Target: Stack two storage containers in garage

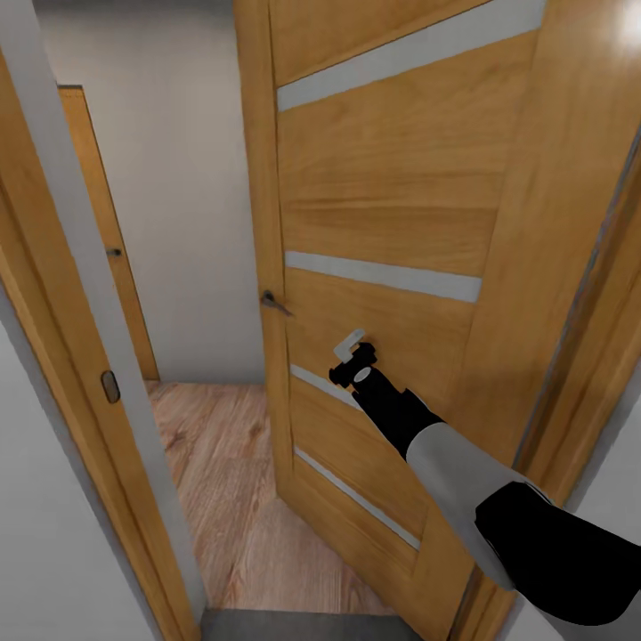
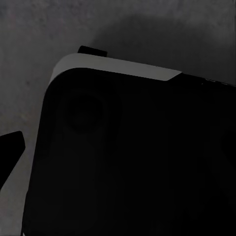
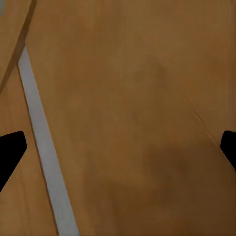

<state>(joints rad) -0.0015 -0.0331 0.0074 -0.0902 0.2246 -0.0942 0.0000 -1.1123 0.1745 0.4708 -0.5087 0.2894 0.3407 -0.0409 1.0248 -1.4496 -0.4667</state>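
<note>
The two storage containers are out of view. I stand at a doorway with my right arm stretched forward. My right gripper (image 1: pixel 349 349) is held in front of the face of an open wooden door (image 1: pixel 392 223) with grey stripes, below and right of its handle (image 1: pixel 274 304). In the right wrist view the right gripper (image 3: pixel 118 147) is open, its two dark fingertips far apart with only the door panel between them. In the left wrist view one dark fingertip (image 2: pixel 10 152) of the left gripper hangs over dark grey concrete floor (image 2: pixel 29 44), beside my own black body (image 2: pixel 132 157).
The door frame (image 1: pixel 85 294) with its latch plate (image 1: pixel 109 385) stands close on the left. Light wood plank flooring (image 1: pixel 223 481) runs through the gap to a grey wall (image 1: pixel 187 223) and another wooden door (image 1: pixel 107 240). Grey floor (image 1: pixel 294 625) lies at the threshold.
</note>
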